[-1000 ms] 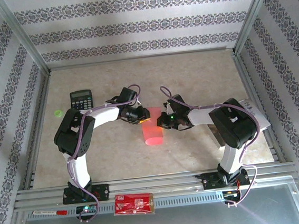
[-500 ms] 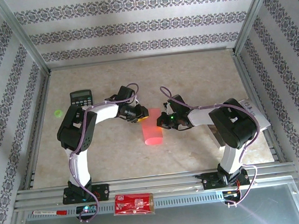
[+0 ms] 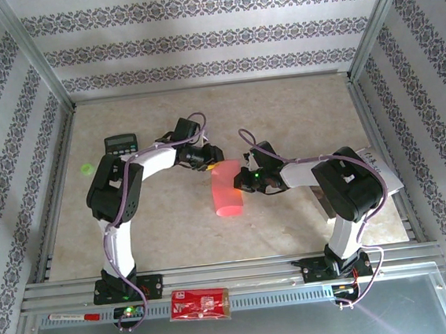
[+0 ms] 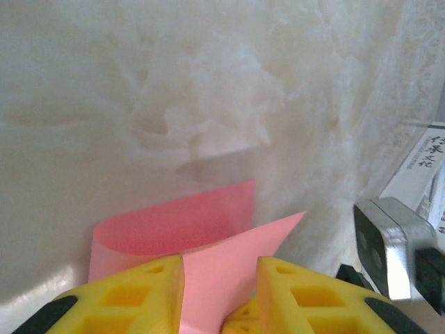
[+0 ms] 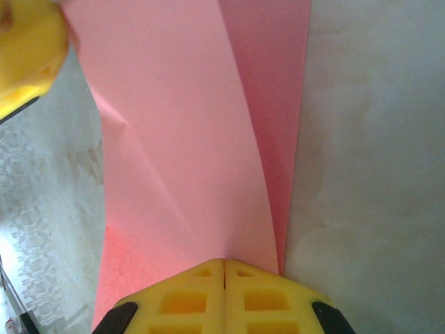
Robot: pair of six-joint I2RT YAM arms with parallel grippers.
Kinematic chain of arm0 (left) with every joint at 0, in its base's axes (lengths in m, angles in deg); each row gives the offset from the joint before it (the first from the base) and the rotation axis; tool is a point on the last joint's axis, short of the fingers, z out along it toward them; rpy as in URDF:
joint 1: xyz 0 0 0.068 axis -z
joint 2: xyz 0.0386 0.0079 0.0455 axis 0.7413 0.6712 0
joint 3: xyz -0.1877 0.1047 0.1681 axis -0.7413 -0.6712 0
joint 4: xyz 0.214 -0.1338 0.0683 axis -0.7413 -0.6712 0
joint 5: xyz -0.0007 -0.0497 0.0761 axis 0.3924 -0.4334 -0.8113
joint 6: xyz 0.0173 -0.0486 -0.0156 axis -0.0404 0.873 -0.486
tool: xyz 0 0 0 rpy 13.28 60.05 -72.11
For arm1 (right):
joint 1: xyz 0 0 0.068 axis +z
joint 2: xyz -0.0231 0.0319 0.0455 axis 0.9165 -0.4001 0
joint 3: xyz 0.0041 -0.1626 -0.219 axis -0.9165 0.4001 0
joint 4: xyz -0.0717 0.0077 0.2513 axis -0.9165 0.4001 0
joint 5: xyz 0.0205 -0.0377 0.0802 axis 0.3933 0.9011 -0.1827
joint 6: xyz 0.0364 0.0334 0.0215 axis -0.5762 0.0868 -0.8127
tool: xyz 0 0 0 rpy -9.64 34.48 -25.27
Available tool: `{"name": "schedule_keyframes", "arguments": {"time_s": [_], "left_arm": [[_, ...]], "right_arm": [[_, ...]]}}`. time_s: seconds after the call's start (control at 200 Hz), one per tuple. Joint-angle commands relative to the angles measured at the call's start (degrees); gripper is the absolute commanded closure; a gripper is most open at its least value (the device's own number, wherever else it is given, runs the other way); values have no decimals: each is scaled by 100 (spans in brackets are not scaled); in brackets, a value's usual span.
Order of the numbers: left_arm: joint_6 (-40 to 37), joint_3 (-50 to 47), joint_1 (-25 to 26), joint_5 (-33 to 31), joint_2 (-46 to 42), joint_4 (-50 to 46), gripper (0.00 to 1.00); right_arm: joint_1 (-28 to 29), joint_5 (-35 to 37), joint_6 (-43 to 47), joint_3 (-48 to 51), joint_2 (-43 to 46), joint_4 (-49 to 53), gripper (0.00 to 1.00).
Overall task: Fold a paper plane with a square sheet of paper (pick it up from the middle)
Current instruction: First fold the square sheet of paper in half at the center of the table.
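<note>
square sheet of paper (image 3: 227,192): pink-red, near the middle of the tabletop (image 3: 297,112), between the two arms. bent over on itself in a loose curl, rounded at the end toward the near edge, not pressed flat. from the right wrist, two layers: a paler upper one arching up with a faint crease line across it, and a darker lower one lying on the marbled surface beside it.

right tool (image 5: 224,268): clenched on the sheet, yellow fingers pressed together, paper coming straight out of the seam between them. holds the side of the sheet that faces the right edge.

left tool (image 4: 220,271): released, yellow fingers standing apart, a pointed flap of the sheet running up through the gap, the rest of the curl just beyond. sits at the sheet's far end, on the side toward the left edge.

calculator (image 3: 122,143): black, toward the far left corner, well apart from the sheet, partly under the left arm.

green spot (image 3: 87,168): small, close to the left edge.

white leaflet (image 3: 386,173): at the right edge, partly under the right arm.

red printed packet (image 3: 200,303): on the metal rail (image 3: 281,276) along the near edge, between the two arm bases.
</note>
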Motion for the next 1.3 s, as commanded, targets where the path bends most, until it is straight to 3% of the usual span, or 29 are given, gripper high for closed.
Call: {"name": "schedule_keyframes", "arguments": {"time_s": [0.0,0.415,0.66,0.849,1.059,1.294], "left_arm": [[-175,40,-129,-154,306,-165,68],[-208,-89,-463,-97,145,11,64],[275,-1039,-84,236,-984,473,62],[821,-1771,346,567,-1124,914,69],[693,-2068,457,363,-1027,630,73],[292,-2162,302,156,-1110,168,71]], "right_arm": [[67,654,49,323,-380,961,100],[69,687,2,404,-332,944,100],[69,705,-16,395,-327,942,100],[73,708,5,378,-337,963,100],[69,724,37,369,-310,999,100],[69,743,50,412,-301,1000,100]]}}
